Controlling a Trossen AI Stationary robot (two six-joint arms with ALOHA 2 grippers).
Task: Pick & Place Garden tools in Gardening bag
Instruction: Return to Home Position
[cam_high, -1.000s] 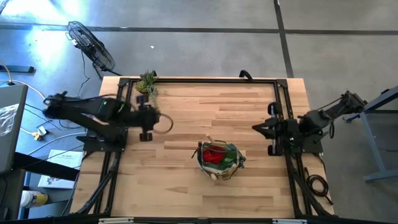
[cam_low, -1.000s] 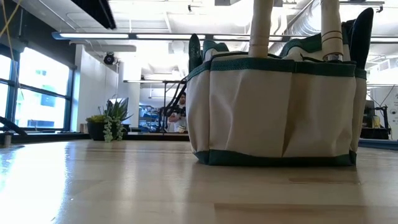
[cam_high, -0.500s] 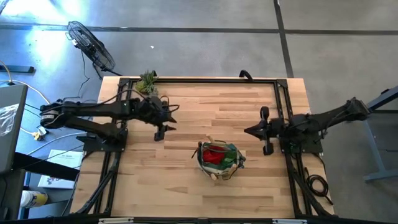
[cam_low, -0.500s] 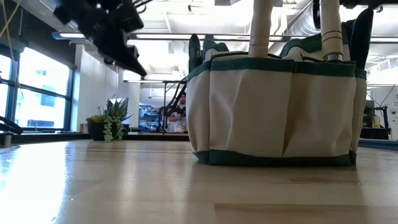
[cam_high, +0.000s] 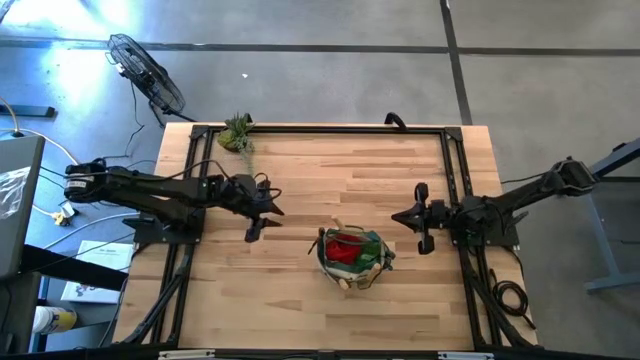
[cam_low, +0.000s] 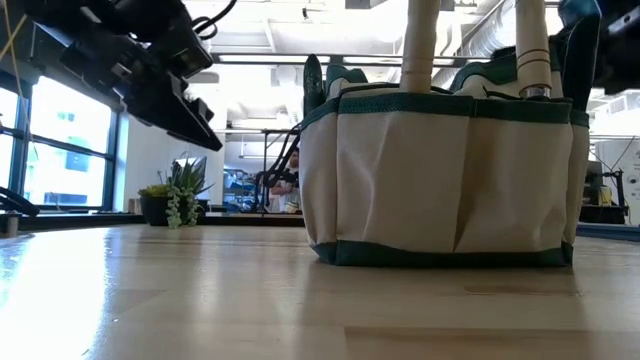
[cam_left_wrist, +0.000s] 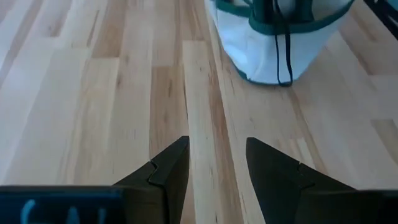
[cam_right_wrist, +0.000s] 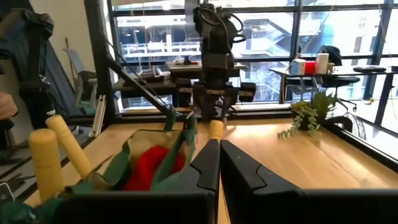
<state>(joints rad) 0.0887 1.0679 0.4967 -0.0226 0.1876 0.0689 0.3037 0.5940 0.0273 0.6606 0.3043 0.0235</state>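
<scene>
my left claw (cam_high: 262, 216) has swung in toward the middle, fingers apart, holding nothing. the gardening bag (cam_high: 368, 262) stands mid-table with the garden tools (cam_high: 345, 247) inside. my right claw (cam_high: 400, 216), pinched shut and empty, has crept closer too. packing looks finished.
</scene>
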